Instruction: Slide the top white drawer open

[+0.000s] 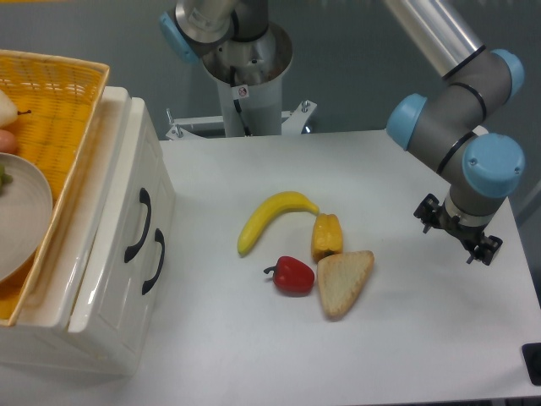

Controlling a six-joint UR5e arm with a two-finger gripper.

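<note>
Gripper [460,230] hangs at the far right of the desk [423,338], holding nothing; its fingers are apart. Way over on the left sits the top white drawer [127,220], apparently shut, its curved black handle [138,223] facing the food. Between them lie a banana [270,217], a red pepper [292,275] and a bread slice [342,282]. The approach looks barely begun. Next comes a long crossing above the food to reach that upper handle.
</note>
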